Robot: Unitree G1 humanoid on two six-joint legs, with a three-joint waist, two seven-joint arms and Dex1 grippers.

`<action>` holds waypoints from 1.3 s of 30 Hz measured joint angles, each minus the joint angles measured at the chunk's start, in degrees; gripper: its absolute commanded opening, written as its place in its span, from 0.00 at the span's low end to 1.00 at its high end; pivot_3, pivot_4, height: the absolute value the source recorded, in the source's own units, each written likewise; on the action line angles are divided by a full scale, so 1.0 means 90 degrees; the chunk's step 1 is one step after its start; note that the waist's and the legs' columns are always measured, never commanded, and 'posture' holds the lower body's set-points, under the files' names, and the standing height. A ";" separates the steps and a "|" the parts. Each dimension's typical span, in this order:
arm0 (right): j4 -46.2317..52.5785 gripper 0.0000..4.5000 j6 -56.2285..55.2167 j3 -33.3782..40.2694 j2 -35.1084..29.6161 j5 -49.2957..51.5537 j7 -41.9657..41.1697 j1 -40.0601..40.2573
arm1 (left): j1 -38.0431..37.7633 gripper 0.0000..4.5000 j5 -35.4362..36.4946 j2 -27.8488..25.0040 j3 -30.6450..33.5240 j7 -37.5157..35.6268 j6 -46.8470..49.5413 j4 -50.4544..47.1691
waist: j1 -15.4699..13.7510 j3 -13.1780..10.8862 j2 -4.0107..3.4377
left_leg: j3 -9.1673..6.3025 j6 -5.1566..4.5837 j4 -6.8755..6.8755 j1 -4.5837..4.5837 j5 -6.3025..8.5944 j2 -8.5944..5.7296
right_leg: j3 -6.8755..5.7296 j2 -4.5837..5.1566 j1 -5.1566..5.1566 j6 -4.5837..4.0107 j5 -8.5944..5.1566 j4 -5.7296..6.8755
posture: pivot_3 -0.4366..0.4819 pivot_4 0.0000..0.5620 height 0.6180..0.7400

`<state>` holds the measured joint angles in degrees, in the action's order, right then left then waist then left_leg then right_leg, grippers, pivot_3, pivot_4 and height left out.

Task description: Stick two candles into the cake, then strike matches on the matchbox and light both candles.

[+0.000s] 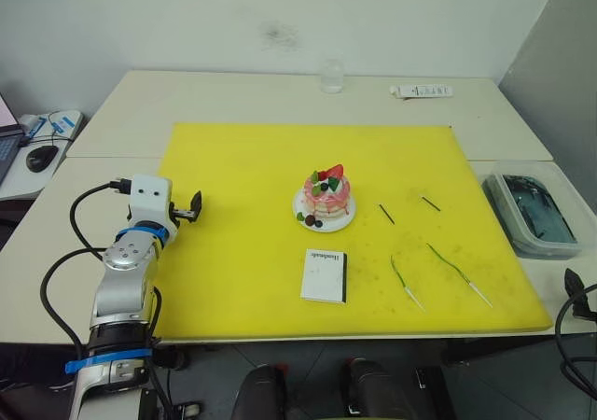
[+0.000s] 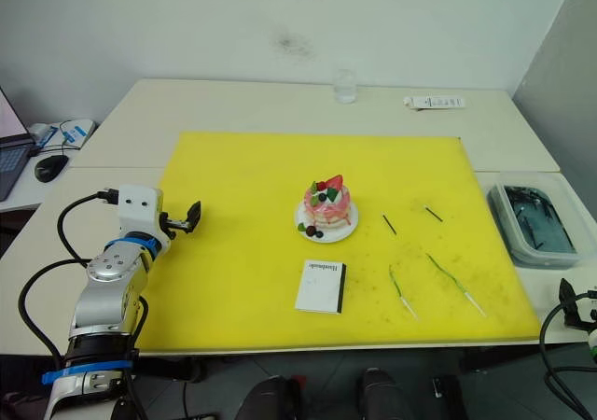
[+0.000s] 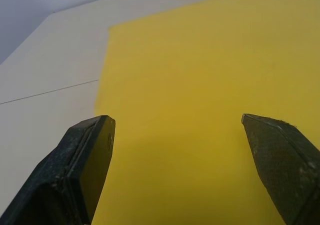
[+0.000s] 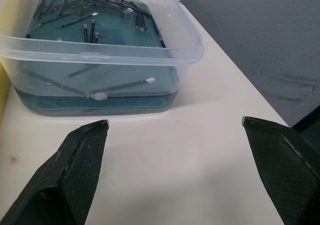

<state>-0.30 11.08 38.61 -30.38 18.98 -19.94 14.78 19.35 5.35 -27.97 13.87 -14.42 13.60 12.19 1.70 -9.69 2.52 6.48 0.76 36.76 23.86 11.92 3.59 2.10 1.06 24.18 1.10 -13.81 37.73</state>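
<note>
Stock as I see it, nearest first.

Left hand: fingers wide apart, empty, hanging over the left margin of the yellow mat, well apart from everything I need.

Right hand: fingers spread wide, holding nothing, over the bare tabletop just beside a clear plastic tub of bluish water with thin sticks soaking in it.

Matchbox: flat white box, black strip along its right edge, lying flat near the front of the mat. I judge it light and prone to sliding; best pinched across its short sides.

Candles: two, lying flat to the right of the matchbox, pale tips toward me. The nearer candle sits just right of the box; the longer candle lies further right. Neither is in the cake yet. I judge them very light, thin and bendable, hard to lift off a flat mat; I would grip mid-length, across the stem, and close gently.

Matches: one match just right of the cake, a second match further right. Short, stiff, likely snappable; I would hold near the plain end.

Cake: pink, on its white plate, mid-mat behind the matchbox. Looks soft; candles should go in from above without my touching it.

Far tabletop: a glass and a remote beyond the mat.
</note>
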 measured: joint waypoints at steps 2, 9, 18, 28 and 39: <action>0.0000 1.00 0.0000 0.0000 0.0000 0.0000 0.0001 0.0002 | -0.0001 1.00 0.0065 0.0016 0.0019 -0.0057 -0.0013 0.0000 | 0.0000 0.0000 0.0000 | 0.0000 0.0000 0.0000 0.0000 0.0000 0.0000 | 0.0000 0.0000 0.0000 0.0001 0.0000 0.0000 | 0.48 0.27 1.00; 0.0000 1.00 0.0000 0.0000 0.0018 0.0003 0.0006 0.0041 | -0.0004 1.00 0.0577 0.0128 0.0091 -0.0461 -0.0053 -0.0014 | 0.0001 0.0000 0.0000 | 0.0001 0.0000 0.0000 0.0000 0.0000 0.0000 | 0.0000 0.0000 0.0000 0.0001 0.0001 0.0000 | 0.48 0.27 1.00; 0.0019 1.00 0.0002 -0.0001 0.0089 0.0006 0.0021 0.0072 | -0.0006 1.00 0.1037 0.0130 0.0170 -0.0878 -0.0010 -0.0176 | 0.0001 0.0000 0.0000 | 0.0000 0.0000 0.0000 0.0000 0.0000 -0.0001 | 0.0000 0.0000 0.0000 0.0001 0.0001 0.0000 | 0.48 0.27 1.00; 0.0385 1.00 0.0142 0.0016 0.0141 0.0027 0.0060 0.0258 | -0.0096 1.00 0.1197 -0.0127 0.0132 -0.1334 0.0527 -0.0592 | 0.0016 0.0000 -0.0001 | 0.0001 0.0000 0.0000 -0.0001 0.0000 0.0000 | 0.0003 -0.0001 0.0002 -0.0005 -0.0002 0.0001 | 0.48 0.27 1.00; 0.2970 0.86 0.1269 -0.1248 -0.1613 0.0993 -0.1975 0.0065 | -0.0292 1.00 0.5179 -0.2567 0.0348 -0.3848 0.5784 -0.2691 | 0.0013 -0.0005 -0.0006 | -0.0012 0.0001 -0.0005 -0.0002 0.0000 0.0004 | -0.0017 0.0000 0.0005 -0.0040 -0.0026 0.0003 | 0.48 0.27 1.00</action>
<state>26.43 22.49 27.38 -44.89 27.91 -37.72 15.37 16.72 51.96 -51.07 17.00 -49.05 65.65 -12.03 1.82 -9.74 2.47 6.37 0.77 36.71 23.84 11.93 3.62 1.95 1.06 24.22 0.74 -14.04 37.76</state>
